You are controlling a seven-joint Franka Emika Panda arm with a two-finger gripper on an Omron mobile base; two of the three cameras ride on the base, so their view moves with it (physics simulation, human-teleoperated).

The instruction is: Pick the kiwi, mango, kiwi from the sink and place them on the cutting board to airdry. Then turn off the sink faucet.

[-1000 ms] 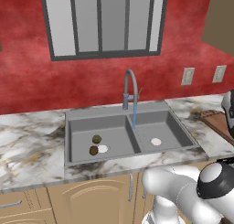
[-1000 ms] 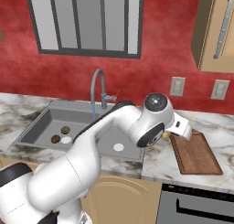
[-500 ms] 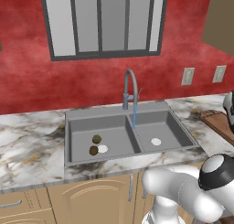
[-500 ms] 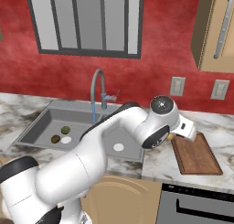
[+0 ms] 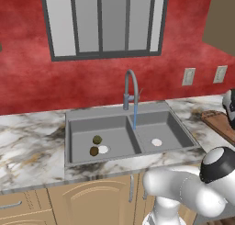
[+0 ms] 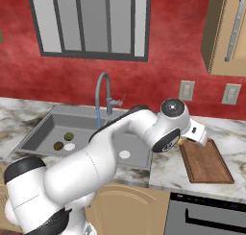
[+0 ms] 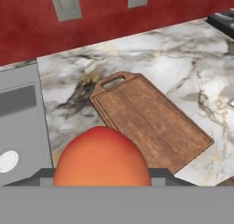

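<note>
Mango [image 7: 101, 157] held in your jaws.
You have it gripped above the table, just short of the board [image 7: 151, 120]; both kiwis [image 5: 97, 140] sit in the sink's [image 5: 82, 125] left basin.

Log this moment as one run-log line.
phase: carry to cutting board | gripper: shut on mango | kiwis: both in left sink basin | faucet: running

Marbled table [image 5: 32, 146]: the sink [image 5: 82, 127] is set into its middle; 1 cutting board [image 7: 151, 120] lies flat toward its right end.
</note>
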